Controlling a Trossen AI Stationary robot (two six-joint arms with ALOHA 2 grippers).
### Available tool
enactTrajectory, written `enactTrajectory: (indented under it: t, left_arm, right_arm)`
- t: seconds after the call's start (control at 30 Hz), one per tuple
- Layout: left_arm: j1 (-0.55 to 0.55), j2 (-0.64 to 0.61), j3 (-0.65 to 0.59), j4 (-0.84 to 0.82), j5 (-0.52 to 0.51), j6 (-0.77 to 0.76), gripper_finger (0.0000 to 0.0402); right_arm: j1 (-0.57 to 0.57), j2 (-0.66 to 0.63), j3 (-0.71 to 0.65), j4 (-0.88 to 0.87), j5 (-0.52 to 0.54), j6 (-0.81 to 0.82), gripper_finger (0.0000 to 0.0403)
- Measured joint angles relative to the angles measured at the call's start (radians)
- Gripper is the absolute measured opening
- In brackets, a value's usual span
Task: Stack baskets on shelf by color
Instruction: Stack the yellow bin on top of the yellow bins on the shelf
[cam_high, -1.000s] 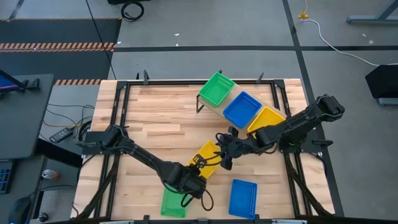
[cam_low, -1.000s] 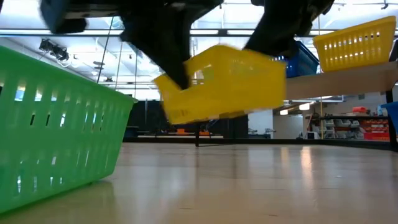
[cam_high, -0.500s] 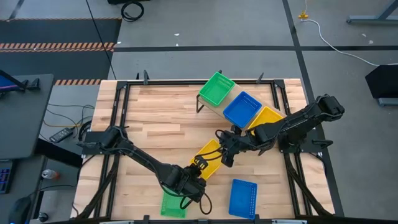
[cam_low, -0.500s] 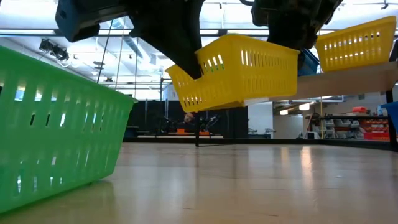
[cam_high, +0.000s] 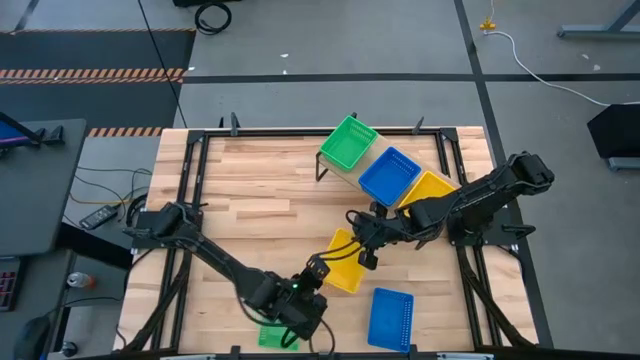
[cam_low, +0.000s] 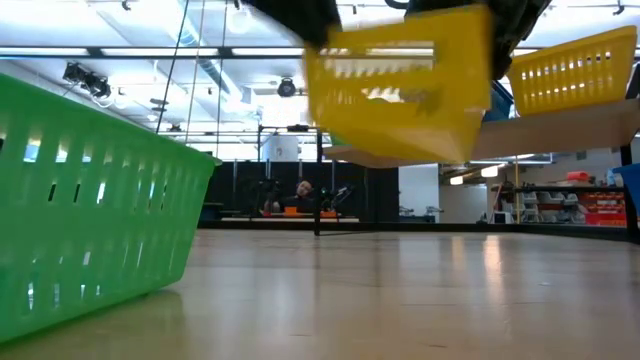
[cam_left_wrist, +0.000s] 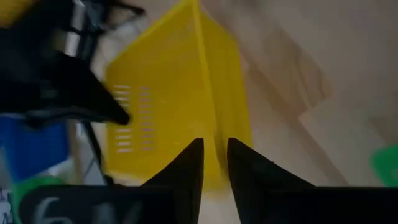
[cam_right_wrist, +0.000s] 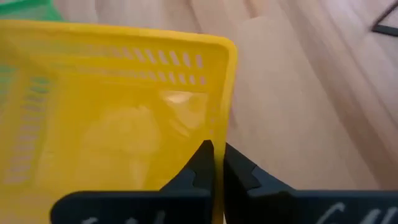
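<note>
Clamping yellow basket (cam_high: 345, 262) rim: right end effector (cam_high: 362, 240) | left end effector (cam_high: 318, 277) slightly apart | green basket (cam_high: 272, 334) beneath left arm

The left gripper (cam_left_wrist: 214, 163) showed its 2 dark fingers (cam_left_wrist: 189, 163) slightly parted, astride the rim of a yellow basket (cam_left_wrist: 161, 99) that filled the middle of the frame. The basket was tilted, its slotted wall facing the camera. A dark arm part (cam_left_wrist: 56, 93) overlapped it. Behind lay the wooden desk (cam_left_wrist: 311, 68), a blurred blue shape (cam_left_wrist: 37, 149) and green patches (cam_left_wrist: 385, 165).
</note>
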Motion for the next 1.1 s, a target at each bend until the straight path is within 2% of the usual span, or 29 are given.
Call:
enactTrajectory:
  t: [0.13, 0.23, 0.37, 0.53, 0.8, 0.97, 1.1]
  left_arm:
    - [-0.013, -0.051, 0.040, -0.006, 0.017, -0.022, 0.0090]
    - [-0.007, -0.103, 0.043, -0.025, 0.012, -0.060, 0.0097]
    - [0.022, -0.172, 0.043, -0.088, 0.011, -0.136, 0.0104]
    - [0.060, -0.267, 0.043, -0.121, -0.010, -0.220, 0.0103]
    - [0.095, -0.370, 0.043, -0.189, -0.135, -0.384, 0.0091]
    - [0.096, -0.374, 0.041, -0.219, -0.151, -0.432, 0.0087]
    - [0.098, -0.374, 0.041, -0.241, -0.180, -0.477, 0.0086]
  right_arm:
    - [0.000, 0.000, 0.000, 0.020, -0.020, -0.026, 0.0022]
    - [0.000, 0.000, 0.015, 0.004, -0.029, -0.054, 0.0014]
    - [0.000, 0.000, 0.116, -0.055, -0.034, -0.101, 0.0012]
    - [0.000, 0.000, 0.298, -0.210, 0.019, -0.174, 0.0017]
    - [-0.015, 0.000, 0.557, -0.552, 0.060, -0.200, 0.0014]
    - [-0.034, 0.000, 0.649, -0.736, 0.068, -0.175, 0.0014]
    - [-0.046, -0.009, 0.692, -0.803, 0.066, -0.170, 0.0014]
